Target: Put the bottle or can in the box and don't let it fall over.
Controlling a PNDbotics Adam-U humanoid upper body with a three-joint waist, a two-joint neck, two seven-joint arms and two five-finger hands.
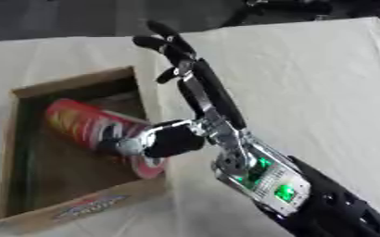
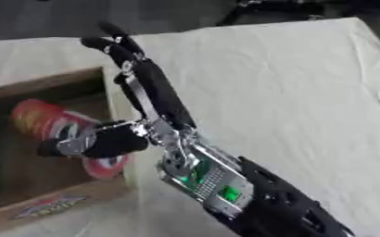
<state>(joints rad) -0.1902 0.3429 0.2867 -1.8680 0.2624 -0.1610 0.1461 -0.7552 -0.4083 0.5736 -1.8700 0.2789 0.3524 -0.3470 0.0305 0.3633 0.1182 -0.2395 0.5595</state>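
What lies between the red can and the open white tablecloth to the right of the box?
In the left eye view, the box's right wall stands between the red can and the white tablecloth.

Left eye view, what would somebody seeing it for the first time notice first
The black and silver right hand dominates, reaching in from the lower right with its fingers open but bent toward the left. Next is the red can, lying tilted inside the cardboard box on the left, with the hand's thumb above it. Green lights glow on the wrist, lower right.
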